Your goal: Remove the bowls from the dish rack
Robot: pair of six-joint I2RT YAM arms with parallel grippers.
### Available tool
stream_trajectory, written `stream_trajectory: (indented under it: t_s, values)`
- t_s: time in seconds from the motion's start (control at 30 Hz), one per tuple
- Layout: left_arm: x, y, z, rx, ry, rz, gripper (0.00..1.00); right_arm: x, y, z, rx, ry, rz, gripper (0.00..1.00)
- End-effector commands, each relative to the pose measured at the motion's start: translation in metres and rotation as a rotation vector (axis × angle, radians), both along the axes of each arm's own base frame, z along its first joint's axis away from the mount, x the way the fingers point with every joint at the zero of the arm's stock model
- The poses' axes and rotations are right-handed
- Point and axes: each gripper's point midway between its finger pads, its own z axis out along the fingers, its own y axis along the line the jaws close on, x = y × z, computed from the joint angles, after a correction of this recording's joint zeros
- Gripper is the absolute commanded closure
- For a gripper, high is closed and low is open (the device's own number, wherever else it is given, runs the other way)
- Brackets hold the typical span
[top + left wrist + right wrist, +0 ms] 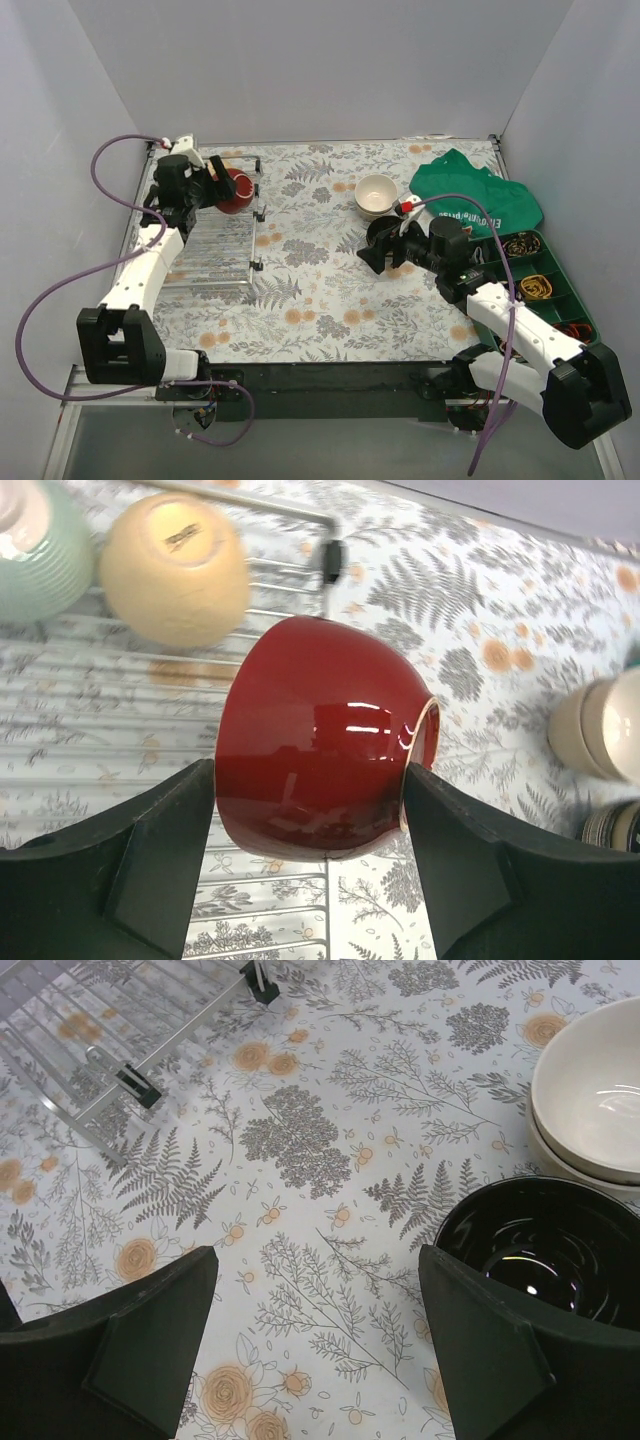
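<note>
My left gripper (222,188) is shut on a red bowl (320,740), held on its side above the right edge of the silver wire dish rack (215,250); the bowl also shows in the top view (234,190). A tan bowl (175,568) and a pale mint bowl (40,550) sit upside down on the rack. My right gripper (315,1350) is open and empty over the floral cloth, just left of a black bowl (545,1250). A stack of cream bowls (590,1100) stands behind it, also seen from above (376,194).
A green cloth (478,200) lies at the back right. A green compartment tray (545,285) with small items sits along the right edge, beside my right arm. Grey walls enclose the table on three sides.
</note>
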Motion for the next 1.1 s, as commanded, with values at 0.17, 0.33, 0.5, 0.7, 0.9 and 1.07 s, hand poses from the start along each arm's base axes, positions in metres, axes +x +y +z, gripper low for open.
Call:
stream_trajectory:
  t_s: [0.17, 0.33, 0.5, 0.7, 0.9, 1.07]
  values:
    - [-0.043, -0.069, 0.07, 0.377, -0.336, -0.247, 0.96, -0.016, 0.019, 0.042, 0.023, -0.076, 0.115, 0.11]
    - [-0.083, -0.115, 0.071, 0.479, -0.457, -0.463, 0.97, -0.025, 0.026, 0.051, 0.04, -0.081, 0.175, 0.11]
    - [-0.114, -0.149, 0.056, 0.618, -0.546, -0.658, 0.99, -0.03, 0.028, 0.059, 0.036, -0.097, 0.216, 0.11]
    - [-0.148, -0.174, 0.031, 0.796, -0.614, -0.811, 0.98, -0.033, 0.041, 0.072, 0.043, -0.081, 0.304, 0.1]
    - [-0.175, -0.193, 0.002, 0.963, -0.63, -0.872, 0.98, -0.035, 0.058, 0.073, 0.031, -0.032, 0.431, 0.1]
    - [-0.191, -0.212, -0.001, 0.987, -0.686, -0.912, 0.99, -0.039, 0.066, 0.061, -0.015, -0.002, 0.539, 0.1]
